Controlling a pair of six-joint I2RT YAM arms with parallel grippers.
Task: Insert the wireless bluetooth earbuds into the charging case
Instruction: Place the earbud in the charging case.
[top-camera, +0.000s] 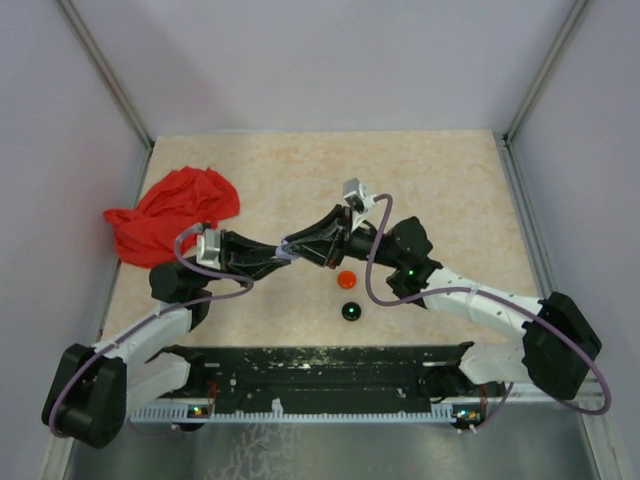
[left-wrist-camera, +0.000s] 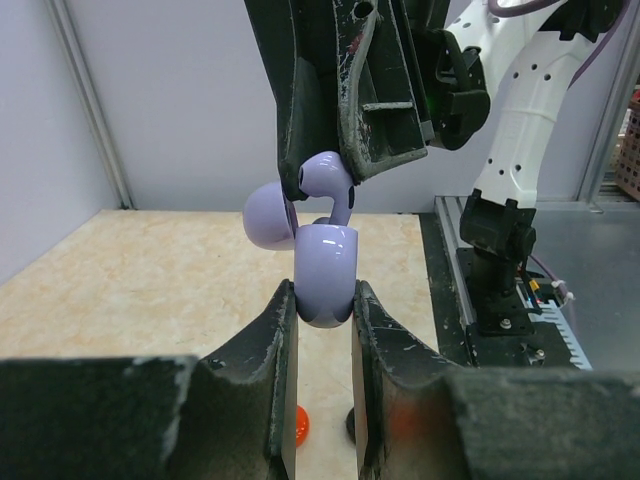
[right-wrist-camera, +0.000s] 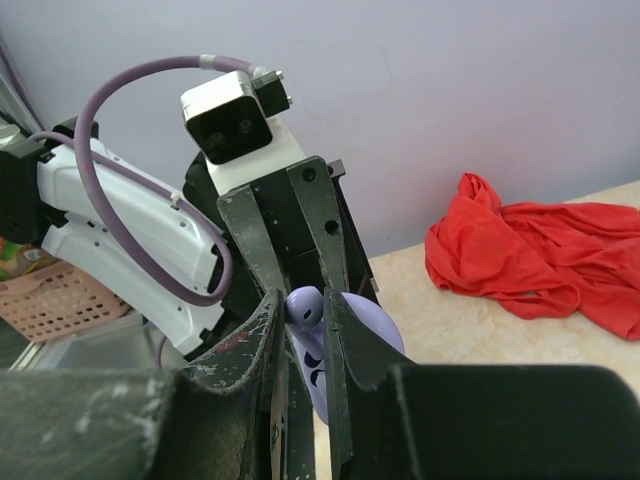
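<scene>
Your left jaws are closed narrow on the lower body of the charging case (left-wrist-camera: 325, 268), one side each, holding it upright. Your right jaws reach in sideways, roughly level, and are pinched on the head of one earbud (left-wrist-camera: 327, 178). Your right wrist view shows the same pinch, with the bud head (right-wrist-camera: 305, 306) wedged between the tips.

Earbud: pale lavender, glossy hard plastic. Rounded bulb with a small dark port; short stem angled down toward the case's open top. Stem end sits at the rim. Seated or not: cannot tell.

Case: same lavender, smooth, pebble-rounded, glare on its front. Lid (left-wrist-camera: 266, 215) is a domed shell, swung open to the left.

Position: both are held in the air over the middle of the desk (top-camera: 440, 190), where your two arms meet. The top view hides them behind the jaws.

Desk: beige, mottled, stone-look. Just on the near side of the meeting point lies a small orange-red round piece (top-camera: 346, 278). Nearer still, and apart from it, is a small black round piece (top-camera: 351, 311) with a green spot. A crumpled red cloth (top-camera: 175, 215) lies in soft folds at far left, well apart. Jaw surfaces are black, scuffed and flecked white.
</scene>
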